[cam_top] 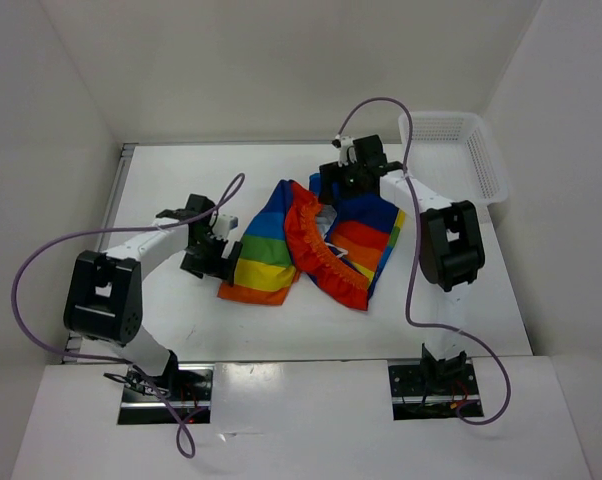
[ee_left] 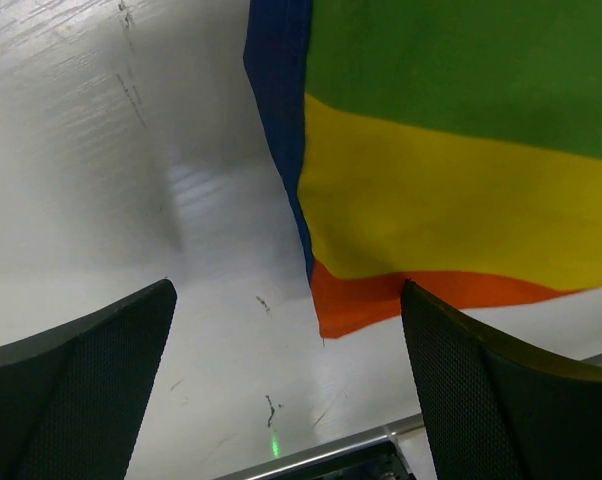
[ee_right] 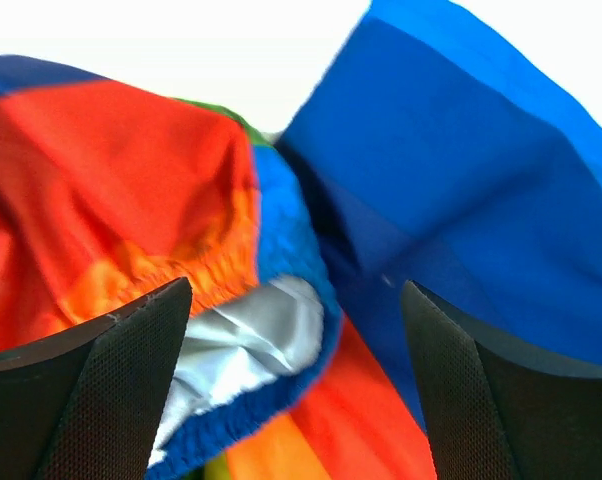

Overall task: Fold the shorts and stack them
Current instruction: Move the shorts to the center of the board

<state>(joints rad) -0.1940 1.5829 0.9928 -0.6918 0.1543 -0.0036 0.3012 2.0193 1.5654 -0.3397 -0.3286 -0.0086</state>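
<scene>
On tabletop (cam_top: 181, 190) | shorts (cam_top: 311, 245) lay crumpled; likely soft, light, limp | left gripper (ee_left: 288, 295) released beside leg hem (ee_left: 361, 300) | right gripper (ee_right: 296, 290) released over blue panel (ee_right: 461, 170) | best pinched at hem corners

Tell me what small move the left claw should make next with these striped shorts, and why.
Probably ease the left claw forward and shut it on the orange hem corner of the shorts. The claw is open, the corner lies just ahead of it, and the shorts are bunched, not flat.
</scene>
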